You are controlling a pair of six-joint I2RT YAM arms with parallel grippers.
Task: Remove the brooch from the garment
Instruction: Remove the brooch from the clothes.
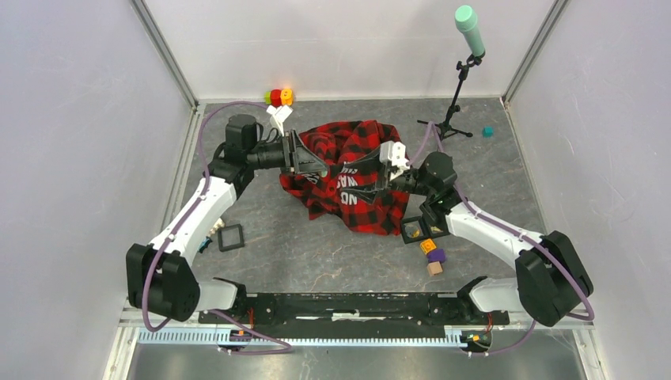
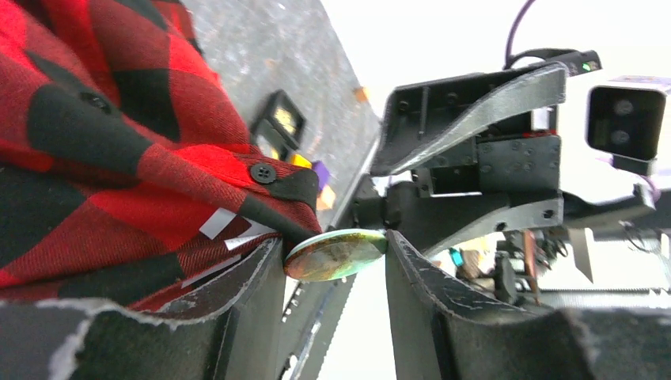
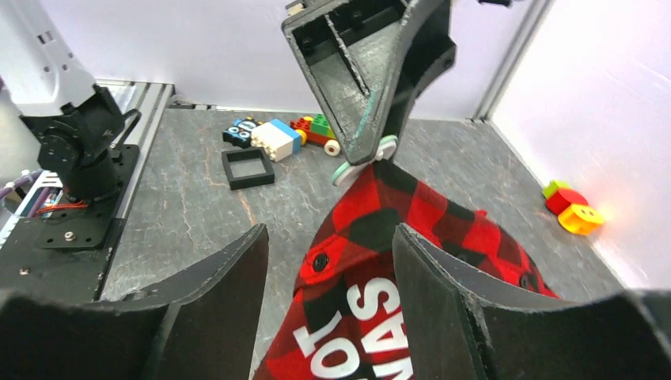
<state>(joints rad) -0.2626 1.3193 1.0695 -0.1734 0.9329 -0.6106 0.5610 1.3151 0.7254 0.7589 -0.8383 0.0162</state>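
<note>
From above, your two arms meet over the shirt point(image 1: 348, 146) at the centre of the frame. The left gripper point(image 1: 320, 166) comes in from the left of the picture and the right gripper point(image 1: 362, 184) from the right, with a fold of cloth raised between them. The brooch is too small to pick out here.

In the left wrist view, the left gripper point(image 2: 334, 265) pinches the brooch point(image 2: 336, 253), a round shiny disc at lower centre, by its rim. The shirt point(image 2: 119, 158) touches it from the left. That edge-on hold looks thin: pull hard and the disc may pop out sideways. The clasp is hidden, so if it isn't undone, pulling will likely drag or tear the cloth.

In the right wrist view, the right gripper point(image 3: 331, 237) stands spread around the cloth ridge, with table showing on its left side. It does not grip yet. If it doesn't, the whole shirt point(image 3: 443, 226) will probably follow the brooch point(image 3: 352, 166) at upper centre.
</note>
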